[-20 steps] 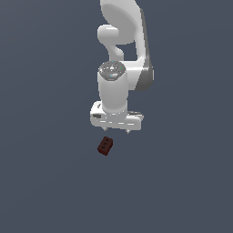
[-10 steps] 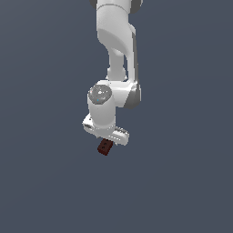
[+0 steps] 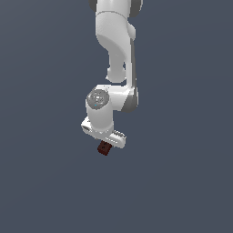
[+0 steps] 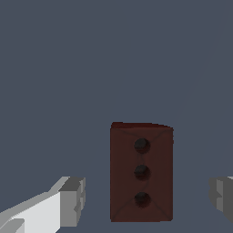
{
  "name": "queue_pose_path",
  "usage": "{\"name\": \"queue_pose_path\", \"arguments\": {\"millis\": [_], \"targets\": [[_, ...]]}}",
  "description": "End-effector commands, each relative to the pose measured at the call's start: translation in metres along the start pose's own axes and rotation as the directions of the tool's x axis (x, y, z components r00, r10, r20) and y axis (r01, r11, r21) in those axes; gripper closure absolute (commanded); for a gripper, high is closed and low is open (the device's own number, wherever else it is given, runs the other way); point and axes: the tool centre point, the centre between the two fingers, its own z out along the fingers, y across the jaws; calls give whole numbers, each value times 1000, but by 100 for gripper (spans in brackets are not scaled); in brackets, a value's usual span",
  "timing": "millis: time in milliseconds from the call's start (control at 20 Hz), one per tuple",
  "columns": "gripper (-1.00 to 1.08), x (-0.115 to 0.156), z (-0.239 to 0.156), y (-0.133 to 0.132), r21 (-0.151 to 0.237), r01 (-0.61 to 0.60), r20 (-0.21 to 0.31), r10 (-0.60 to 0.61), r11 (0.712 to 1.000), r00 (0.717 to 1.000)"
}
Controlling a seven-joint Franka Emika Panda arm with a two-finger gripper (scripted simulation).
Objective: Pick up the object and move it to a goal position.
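The object [image 4: 141, 172] is a small dark reddish-brown rectangular block with three round dimples in a row on the face toward the wrist camera. It lies on the grey floor between my two fingers. My gripper [image 4: 146, 198] is open, with one grey fingertip [image 4: 73, 201] on one side of the block and the other fingertip [image 4: 221, 195] on the far side, both apart from it. In the exterior view the white gripper [image 3: 107, 141] hangs just over the object [image 3: 105, 149] and hides part of it.
A plain grey floor [image 3: 182, 182] surrounds the block. The white arm [image 3: 116, 45] rises above the gripper. Nothing else shows.
The gripper has come down and turned, closing the gap to the block until its fingers straddle it. The block has not moved.
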Motion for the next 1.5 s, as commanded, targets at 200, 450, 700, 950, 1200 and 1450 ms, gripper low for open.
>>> {"name": "queue_pose_path", "arguments": {"millis": [200, 450, 700, 950, 1200, 1450], "targets": [[-92, -1, 24, 1, 0, -3, 0, 3, 1000, 1000], [-92, -1, 46, 1, -1, -5, -1, 5, 1000, 1000], [108, 1, 50, 0, -1, -5, -1, 5, 1000, 1000], [108, 1, 50, 0, -1, -5, -1, 5, 1000, 1000], [108, 0, 49, 0, -1, -4, 0, 4, 1000, 1000], [108, -1, 44, 3, -1, -4, 0, 4, 1000, 1000]]}}
